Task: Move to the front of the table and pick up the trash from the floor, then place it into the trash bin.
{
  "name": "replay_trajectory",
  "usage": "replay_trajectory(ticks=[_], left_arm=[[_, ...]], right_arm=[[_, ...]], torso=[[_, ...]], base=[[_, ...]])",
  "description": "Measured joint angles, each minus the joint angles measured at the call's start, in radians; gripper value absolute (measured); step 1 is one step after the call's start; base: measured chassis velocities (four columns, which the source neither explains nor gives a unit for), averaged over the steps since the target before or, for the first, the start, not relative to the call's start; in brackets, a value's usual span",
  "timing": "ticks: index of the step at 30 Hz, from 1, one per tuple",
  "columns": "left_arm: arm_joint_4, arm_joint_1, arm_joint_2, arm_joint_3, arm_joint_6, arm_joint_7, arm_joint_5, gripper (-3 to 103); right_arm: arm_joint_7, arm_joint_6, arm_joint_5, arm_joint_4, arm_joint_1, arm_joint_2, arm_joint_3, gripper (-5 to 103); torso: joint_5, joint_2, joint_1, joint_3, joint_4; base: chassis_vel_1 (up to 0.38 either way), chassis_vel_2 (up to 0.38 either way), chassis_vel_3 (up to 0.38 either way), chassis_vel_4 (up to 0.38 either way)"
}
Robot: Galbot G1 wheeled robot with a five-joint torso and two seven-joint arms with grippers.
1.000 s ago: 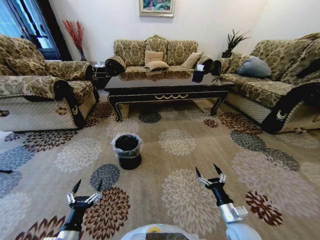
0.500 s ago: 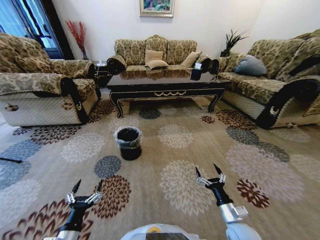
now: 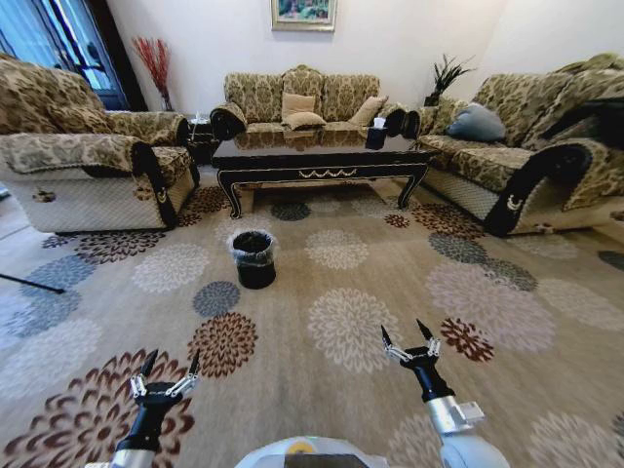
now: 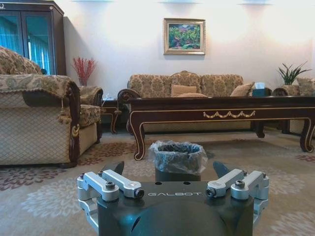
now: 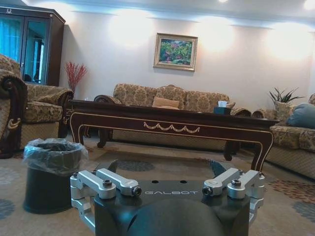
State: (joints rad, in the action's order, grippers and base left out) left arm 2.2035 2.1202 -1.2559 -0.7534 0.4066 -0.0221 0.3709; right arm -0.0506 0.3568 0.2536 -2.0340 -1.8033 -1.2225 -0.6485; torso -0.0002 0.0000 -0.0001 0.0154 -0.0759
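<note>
The dark-brown table (image 3: pixel 322 161) stands far ahead, in front of the back sofa. On the floor (image 3: pixel 341 322), a flowered beige carpet, the black trash bin (image 3: pixel 253 258) with its clear liner stands left of centre, short of the table. The trash is out of view. My left gripper (image 3: pixel 168 369) and right gripper (image 3: pixel 409 339) hover low over the carpet, both open and holding nothing. From the left wrist, the bin (image 4: pixel 177 160) sits straight beyond the left gripper (image 4: pixel 167 169), with the table (image 4: pixel 221 105) behind. From the right wrist, the bin (image 5: pixel 51 172) lies off to one side of the right gripper (image 5: pixel 165 167).
A patterned armchair (image 3: pixel 88 171) flanks the carpet on the left, a long sofa (image 3: pixel 526 156) on the right and another sofa (image 3: pixel 302 97) behind the table. A tissue box (image 3: pixel 377 132) sits on the table. A thin dark rod (image 3: pixel 29 285) lies at the left edge.
The whole view has shifted: the camera has moved, and the table, bin and sofas now look smaller and farther off. Both grippers keep the same pose.
</note>
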Motion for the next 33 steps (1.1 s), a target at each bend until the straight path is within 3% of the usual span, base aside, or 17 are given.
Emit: replay_trajectory(ticks=[13, 22, 33], left_arm=[[0.0, 0.0, 0.0, 0.0, 0.0, 0.0, 0.0, 100], [0.0, 0.0, 0.0, 0.0, 0.0, 0.0, 0.0, 100], [0.0, 0.0, 0.0, 0.0, 0.0, 0.0, 0.0, 100]], right_arm=[[0.0, 0.0, 0.0, 0.0, 0.0, 0.0, 0.0, 100], [0.0, 0.0, 0.0, 0.0, 0.0, 0.0, 0.0, 100], [0.0, 0.0, 0.0, 0.0, 0.0, 0.0, 0.0, 100]], torso=[[0.0001, 0.0, 0.0, 0.0, 0.0001], [0.0001, 0.002, 0.0, 0.002, 0.0002], [0.0001, 0.043, 0.002, 0.04, 0.0003]], base=[[0.232, -0.246, -0.244, 0.232], [0.043, -0.061, -0.031, 0.043], [-0.003, 0.004, 0.003, -0.006]])
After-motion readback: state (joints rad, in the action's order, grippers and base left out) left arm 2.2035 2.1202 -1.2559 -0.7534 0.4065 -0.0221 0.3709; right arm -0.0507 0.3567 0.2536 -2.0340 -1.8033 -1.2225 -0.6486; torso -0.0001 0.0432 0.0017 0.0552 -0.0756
